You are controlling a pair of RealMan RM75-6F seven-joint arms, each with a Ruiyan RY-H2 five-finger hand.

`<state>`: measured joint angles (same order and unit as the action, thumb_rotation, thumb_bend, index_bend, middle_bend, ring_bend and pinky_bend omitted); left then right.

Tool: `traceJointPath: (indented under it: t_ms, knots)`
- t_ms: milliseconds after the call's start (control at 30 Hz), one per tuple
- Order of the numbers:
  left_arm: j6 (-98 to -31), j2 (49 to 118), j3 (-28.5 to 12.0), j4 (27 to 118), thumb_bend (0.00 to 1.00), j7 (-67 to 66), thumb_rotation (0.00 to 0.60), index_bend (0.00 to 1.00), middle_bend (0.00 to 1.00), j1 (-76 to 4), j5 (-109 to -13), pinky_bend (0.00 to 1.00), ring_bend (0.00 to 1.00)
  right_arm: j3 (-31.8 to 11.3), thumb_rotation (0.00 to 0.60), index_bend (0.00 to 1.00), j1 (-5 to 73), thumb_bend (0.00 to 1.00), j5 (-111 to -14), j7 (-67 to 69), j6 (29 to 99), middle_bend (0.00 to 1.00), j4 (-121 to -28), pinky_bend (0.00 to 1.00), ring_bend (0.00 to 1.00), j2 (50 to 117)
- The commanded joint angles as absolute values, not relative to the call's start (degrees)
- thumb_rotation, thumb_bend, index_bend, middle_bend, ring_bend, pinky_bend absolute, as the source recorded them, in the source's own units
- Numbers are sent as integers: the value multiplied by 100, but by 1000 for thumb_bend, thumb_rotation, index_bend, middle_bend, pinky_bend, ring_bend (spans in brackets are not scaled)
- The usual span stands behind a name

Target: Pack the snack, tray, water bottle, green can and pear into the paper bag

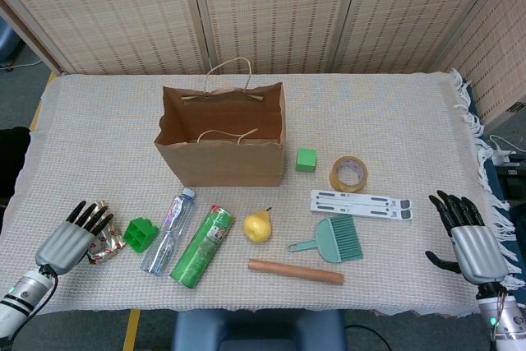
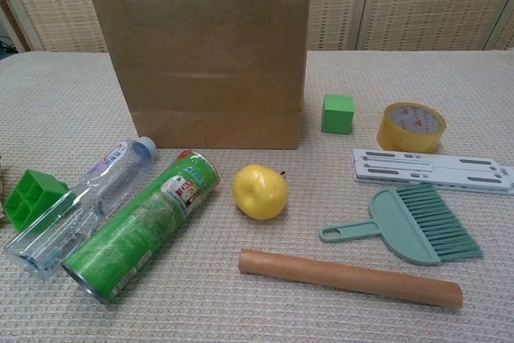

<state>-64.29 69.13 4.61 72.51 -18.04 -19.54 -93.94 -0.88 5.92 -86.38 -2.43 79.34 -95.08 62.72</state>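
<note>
Paper bag (image 1: 222, 141): upright and open-topped at mid-bench, handles raised, nothing visible inside from the head view.

Green can (image 1: 202, 246): lying on its side in front of the bag, beside the water bottle (image 1: 168, 220) (also on its side, cap toward the bag).

Left hand (image 1: 67, 239): at the near left corner of the bench (image 1: 394, 113), fingers extended over the snack (image 1: 103, 234); whether it has any grip on the packet is unclear, probably only resting on it.

Right hand (image 1: 470, 240): at the near right edge, fingers spread, holding nothing.

Rolling pin (image 1: 296, 271), dustpan brush (image 1: 333, 241) and white slotted bar (image 1: 363, 204): right of centre, apart from one another.

Tape roll (image 1: 348, 173): beyond the bar.

Tray (image 1: 141, 234): small green compartmented piece, between snack and bottle.

Pear (image 1: 257, 225): yellow, just right of the can.

Green cube (image 1: 306, 159): beside the bag's right wall.
</note>
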Motion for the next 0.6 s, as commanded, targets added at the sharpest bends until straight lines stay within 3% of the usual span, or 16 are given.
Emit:
traceJointPath:
  t_ms: [33,267,600]
  knots:
    - [-6067,6474,329,8387,345,-1168,600,0,0,-1785,-8470,47,0,-83,600,0,604,64,-8637,-240,7911,0,-9511,0,0,6265]
    - [-5710,6293,-9,9730,345,-837,600,0,0,-1805,-7187,48,0,-61,600,0,643,64,-8661,-289,7842,0,-9549,0,0,6276]
    - [-5585,6571,-314,9812,346,-1191,600,0,0,-1982,-5709,47,0,-53,600,0,657,64,-8630,-355,7804,0,-9579,0,0,6291]
